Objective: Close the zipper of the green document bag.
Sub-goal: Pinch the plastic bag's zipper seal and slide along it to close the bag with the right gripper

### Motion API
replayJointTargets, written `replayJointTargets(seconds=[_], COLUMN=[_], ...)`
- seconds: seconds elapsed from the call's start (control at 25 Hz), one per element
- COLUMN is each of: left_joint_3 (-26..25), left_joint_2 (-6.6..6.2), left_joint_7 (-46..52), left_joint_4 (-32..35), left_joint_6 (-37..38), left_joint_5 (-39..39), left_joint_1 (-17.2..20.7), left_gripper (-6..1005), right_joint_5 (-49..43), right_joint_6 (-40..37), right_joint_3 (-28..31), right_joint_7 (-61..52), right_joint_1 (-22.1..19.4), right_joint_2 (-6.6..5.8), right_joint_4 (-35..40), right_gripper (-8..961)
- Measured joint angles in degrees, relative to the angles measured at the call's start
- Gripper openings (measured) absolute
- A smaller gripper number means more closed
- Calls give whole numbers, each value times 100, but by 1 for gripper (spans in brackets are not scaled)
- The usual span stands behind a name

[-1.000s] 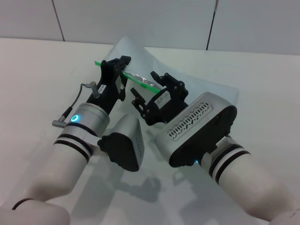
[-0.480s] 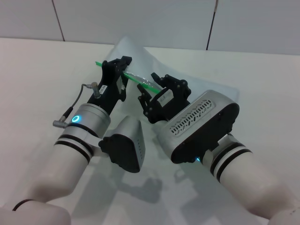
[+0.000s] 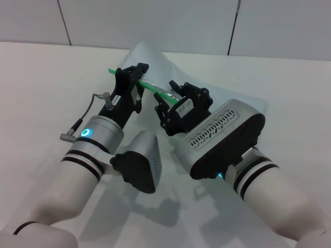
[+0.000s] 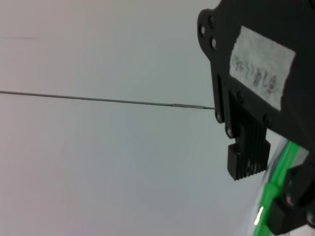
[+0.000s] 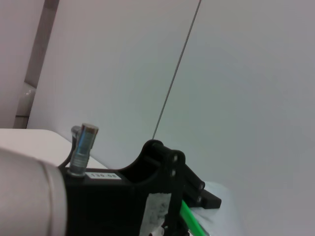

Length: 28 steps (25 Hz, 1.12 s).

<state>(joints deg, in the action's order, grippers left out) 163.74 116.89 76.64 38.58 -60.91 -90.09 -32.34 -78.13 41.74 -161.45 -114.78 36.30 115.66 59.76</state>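
The green document bag [image 3: 217,77] is a pale translucent pouch lifted off the white table, sagging behind both arms. Its zipper [image 3: 151,86] is a bright green strip along the near edge. My left gripper [image 3: 133,76] is shut on the strip near its left end. In the left wrist view the zipper [image 4: 276,183] passes between the black fingers [image 4: 248,158]. My right gripper [image 3: 167,96] is part open around the zipper's right part, close beside the left gripper. The slider is hidden there. The right wrist view shows the zipper [image 5: 191,219] running out from behind the left gripper's black body.
A white table [image 3: 41,88] spreads all around, with a grey panelled wall [image 3: 155,20] behind it. A grey cable plug [image 3: 103,96] sticks out of the left wrist. Both forearms fill the near part of the table.
The right gripper stayed at about the same place and its fingers narrowed around the zipper. The left gripper, still holding the strip, barely moved.
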Motion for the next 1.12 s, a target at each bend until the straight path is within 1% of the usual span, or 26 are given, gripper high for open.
replayJointTargets(seconds=[0.4, 0.64, 1.12], left_joint_3=[0, 0, 0], left_joint_2=[0, 0, 0], left_joint_7=[-8, -13, -18], left_joint_4=[0, 0, 0], left_joint_6=[-8, -9, -9], left_joint_5=[0, 1, 1], left_joint_1=[3, 1, -1], left_gripper=[55, 55, 55], right_joint_5=[0, 0, 0], right_joint_6=[18, 12, 53], right_joint_3=[0, 0, 0], right_joint_7=[-10, -10, -18], right_joint_1=[-16, -12, -14], right_joint_2=[0, 0, 10], right_joint_4=[0, 0, -17], right_gripper=[329, 237, 161])
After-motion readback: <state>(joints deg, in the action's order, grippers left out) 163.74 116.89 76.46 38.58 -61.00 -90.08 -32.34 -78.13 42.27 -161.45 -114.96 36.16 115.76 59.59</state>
